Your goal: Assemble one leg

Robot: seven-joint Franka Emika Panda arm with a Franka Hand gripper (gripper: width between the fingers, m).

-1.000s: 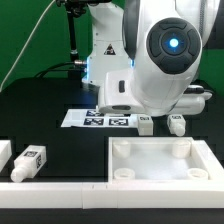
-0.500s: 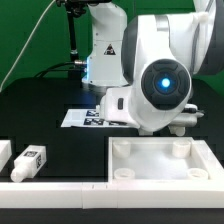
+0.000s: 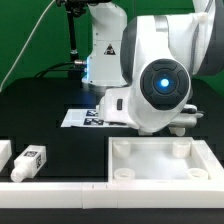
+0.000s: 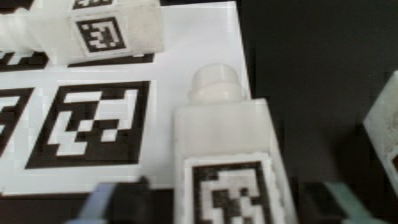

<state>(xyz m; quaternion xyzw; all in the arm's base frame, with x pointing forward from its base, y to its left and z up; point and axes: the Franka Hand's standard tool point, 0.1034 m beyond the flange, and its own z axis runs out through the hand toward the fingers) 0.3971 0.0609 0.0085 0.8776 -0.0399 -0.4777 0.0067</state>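
In the wrist view a white leg (image 4: 228,140) with a black-and-white tag lies on the marker board (image 4: 160,90), its peg end pointing away from the camera. My gripper (image 4: 228,202) is closing. One fingertip (image 4: 118,202) shows on each side of the leg's tagged end, with a gap to the leg on both sides. A second leg (image 4: 98,30) lies farther off on the board. In the exterior view the arm's body hides the gripper and both of these legs. Another leg (image 3: 30,160) lies at the exterior view's left.
The large white tray-like piece (image 3: 160,148) with corner holes sits at the front right of the exterior view. A white rail (image 3: 60,190) runs along the front edge. Part of the marker board (image 3: 78,117) shows behind the arm. A further white piece (image 3: 3,155) lies at the far left.
The arm has swung lower since one second ago, now covering the two legs by the marker board. It has barely moved over the last half second, while the gripper has been closing.
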